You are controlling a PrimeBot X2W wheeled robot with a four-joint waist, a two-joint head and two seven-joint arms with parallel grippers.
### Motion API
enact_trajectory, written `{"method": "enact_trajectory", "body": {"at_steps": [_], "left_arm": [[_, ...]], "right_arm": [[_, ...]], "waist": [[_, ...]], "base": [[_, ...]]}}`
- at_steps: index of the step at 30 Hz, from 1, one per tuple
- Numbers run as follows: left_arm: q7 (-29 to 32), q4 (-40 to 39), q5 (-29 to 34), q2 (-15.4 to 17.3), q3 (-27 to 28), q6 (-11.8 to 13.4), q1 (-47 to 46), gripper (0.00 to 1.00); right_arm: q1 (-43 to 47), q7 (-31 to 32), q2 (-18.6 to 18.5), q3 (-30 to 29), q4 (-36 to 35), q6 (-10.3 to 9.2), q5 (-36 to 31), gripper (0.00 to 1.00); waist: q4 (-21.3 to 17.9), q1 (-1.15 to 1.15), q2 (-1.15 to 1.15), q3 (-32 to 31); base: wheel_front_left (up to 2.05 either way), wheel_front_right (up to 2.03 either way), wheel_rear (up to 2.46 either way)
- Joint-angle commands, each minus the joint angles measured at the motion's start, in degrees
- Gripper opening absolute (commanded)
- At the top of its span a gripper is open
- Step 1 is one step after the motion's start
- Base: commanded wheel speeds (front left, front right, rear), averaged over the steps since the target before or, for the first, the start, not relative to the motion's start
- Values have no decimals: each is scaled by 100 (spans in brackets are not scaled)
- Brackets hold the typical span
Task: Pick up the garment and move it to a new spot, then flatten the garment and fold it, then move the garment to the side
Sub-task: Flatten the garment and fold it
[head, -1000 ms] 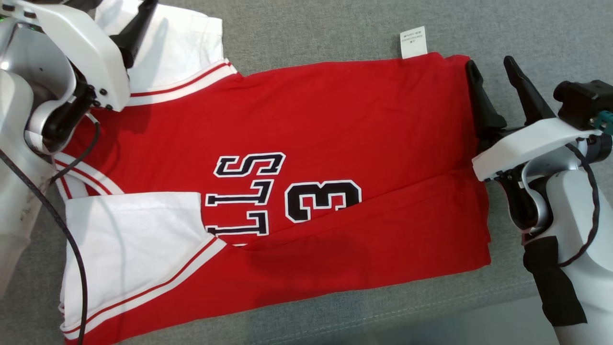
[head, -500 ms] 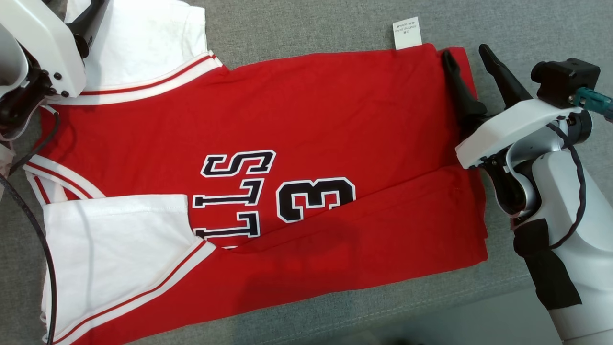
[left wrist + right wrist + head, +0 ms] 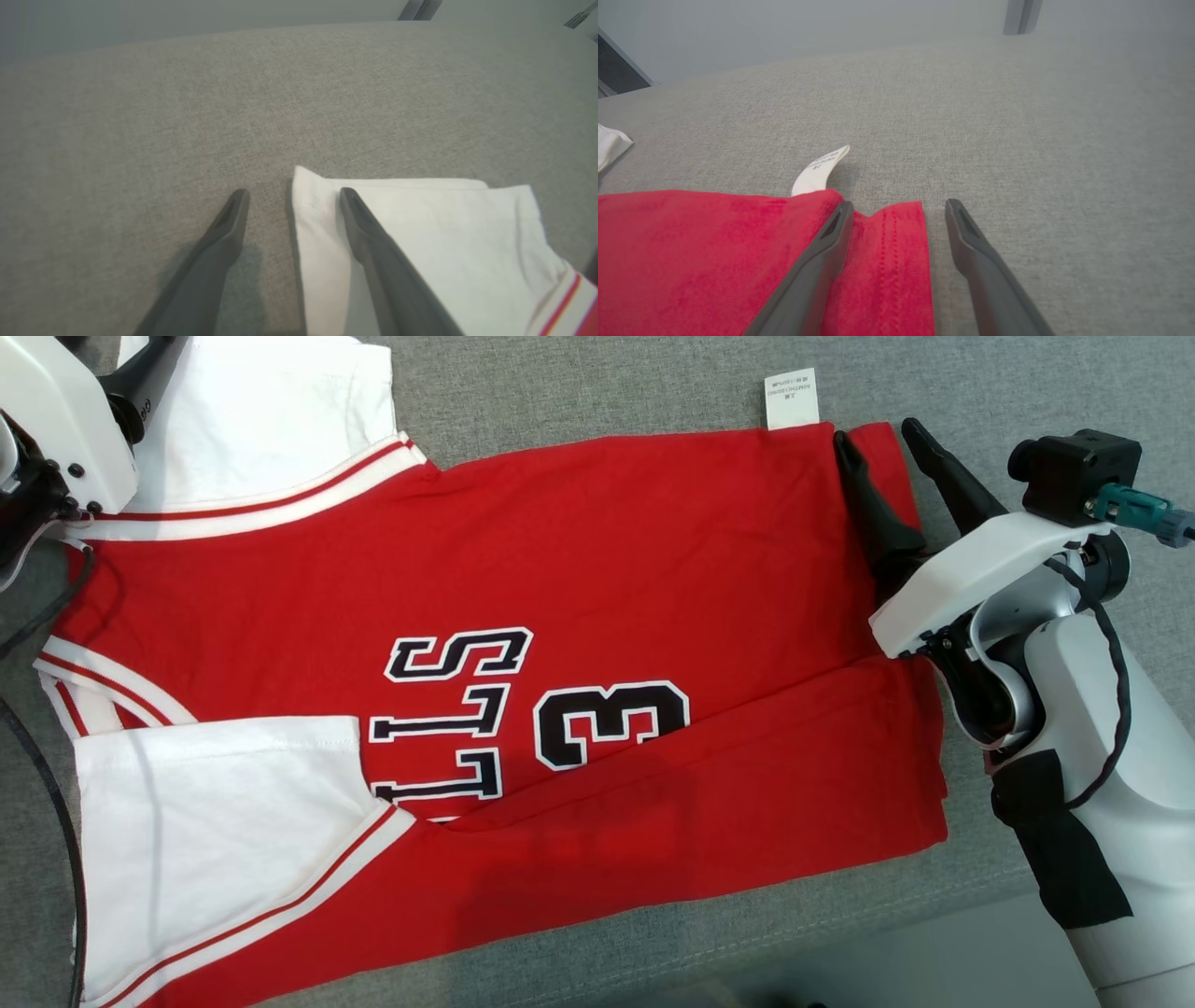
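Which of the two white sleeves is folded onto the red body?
The near sleeve, lower left in the head view: it overlaps the red front and hides part of the lettering. The far sleeve lies on the grey surface.

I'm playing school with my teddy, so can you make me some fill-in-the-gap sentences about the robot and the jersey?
1. The jersey has a body coloured ____.
2. The big number printed on it is ____.
3. The right claw, at the jersey's corner, is ____, not shut.
4. The left claw has one finger over a ____ sleeve.
Missing words: red; 3; open; white.
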Motion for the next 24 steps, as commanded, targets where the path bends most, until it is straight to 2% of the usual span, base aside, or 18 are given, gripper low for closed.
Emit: {"method": "enact_trajectory", "body": {"at_steps": [1,2,3,4,5,11,19,24], "left_arm": [[95,-60,-65,231,130,-35,-179,100],[131,-64,-96,235,126,-42,-188,99],[173,-70,-108,245,109,-48,-201,44],[180,-80,-140,235,117,-51,-213,0],[138,-100,-152,223,130,-54,-234,0],[-90,-108,-198,213,194,-67,-318,0],[-483,-178,-228,196,237,-88,-410,0],[-736,-227,-284,155,288,-95,-398,0]], "right_arm": [[95,20,-44,82,-133,-1,42,100],[97,34,-47,94,-152,-1,58,80],[94,44,-52,101,-169,-1,69,44],[91,49,-56,106,-185,-1,84,19],[87,16,-61,90,-207,-1,95,0],[83,-123,-74,-114,-261,-1,273,0],[147,-180,-267,-343,-484,-1,481,0],[285,-48,-380,-445,-677,-1,629,0]], "waist": [[-4,0,0,-1],[-12,0,0,4],[-17,0,0,14],[-16,0,0,22],[-14,0,0,32],[14,0,0,41],[152,0,0,-119],[266,0,0,-275]], "base": [[0,0,0],[0,0,0],[0,0,0],[0,0,0],[0,0,0],[0,0,0],[0,0,0],[0,0,0]]}}
